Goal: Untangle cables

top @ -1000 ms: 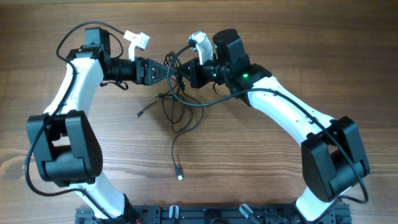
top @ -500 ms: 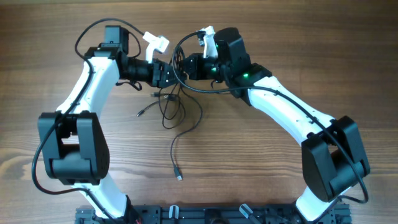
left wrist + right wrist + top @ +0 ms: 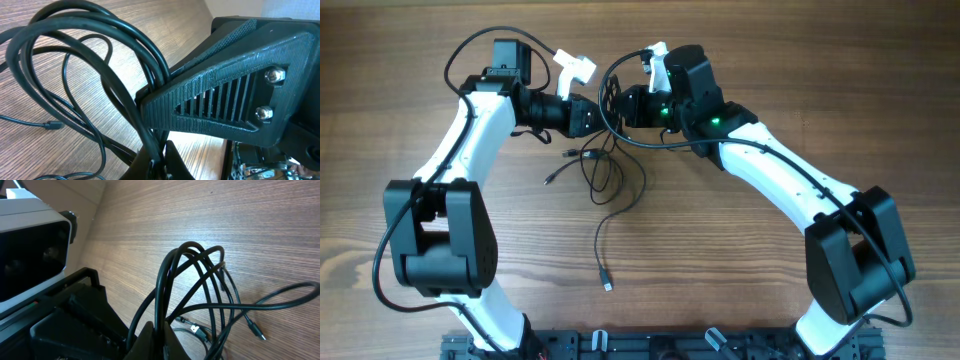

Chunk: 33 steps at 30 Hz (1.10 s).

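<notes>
L gripper [image 3: 155, 162] & R gripper [image 3: 156, 340] are both pinching cables [image 3: 607, 165]; their tips getting cut off at wrist-view bottoms, grips crowding together overhead, hard to separate.

Robotics laboratory bench: left arm [image 3: 470, 150] and right arm [image 3: 780, 180], white and black, based at a black rail [image 3: 620, 345] edging a wood-grain table [image 3: 880, 80].
</notes>
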Motion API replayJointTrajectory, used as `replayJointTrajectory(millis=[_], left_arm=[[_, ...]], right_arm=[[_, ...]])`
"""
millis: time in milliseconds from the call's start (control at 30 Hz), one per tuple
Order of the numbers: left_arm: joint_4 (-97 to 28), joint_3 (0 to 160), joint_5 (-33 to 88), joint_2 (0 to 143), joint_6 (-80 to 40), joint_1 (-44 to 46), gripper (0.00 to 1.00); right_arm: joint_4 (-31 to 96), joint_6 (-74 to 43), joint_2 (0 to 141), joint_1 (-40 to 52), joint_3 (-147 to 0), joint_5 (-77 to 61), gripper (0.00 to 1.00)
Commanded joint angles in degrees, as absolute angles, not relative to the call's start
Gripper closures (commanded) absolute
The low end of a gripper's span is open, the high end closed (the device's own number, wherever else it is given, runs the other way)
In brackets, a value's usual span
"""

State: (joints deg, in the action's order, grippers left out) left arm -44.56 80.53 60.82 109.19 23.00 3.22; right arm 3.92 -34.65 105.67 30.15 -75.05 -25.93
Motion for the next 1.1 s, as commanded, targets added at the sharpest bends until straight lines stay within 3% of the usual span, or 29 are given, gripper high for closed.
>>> replayJointTrajectory(millis=[0, 367, 600, 1067], left_arm=[[-44.3, 80.6, 58.6, 109.5, 23.1, 3.5, 0.96], [-44.3, 80.6, 58.6, 109.5, 20.6, 0.2, 0.96], [-44.4, 80.6, 58.4, 109.5, 20.0, -2.3, 0.96], [-44.4, 80.6, 58.4, 109.5, 17.5, -7.3, 0.96]], right_arm=[[5.9, -34.4, 105.2, 30.0, -75.3, -22.0, 0.96], [14.3, -28.3, 105.7, 30.0, -75.3, -13.4, 0.96], [21.6, -26.8, 105.7, 29.8, -75.3, 3.8, 0.96], [28.9, -25.5, 105.7, 21.7, -75.3, 4.3, 0.96]])
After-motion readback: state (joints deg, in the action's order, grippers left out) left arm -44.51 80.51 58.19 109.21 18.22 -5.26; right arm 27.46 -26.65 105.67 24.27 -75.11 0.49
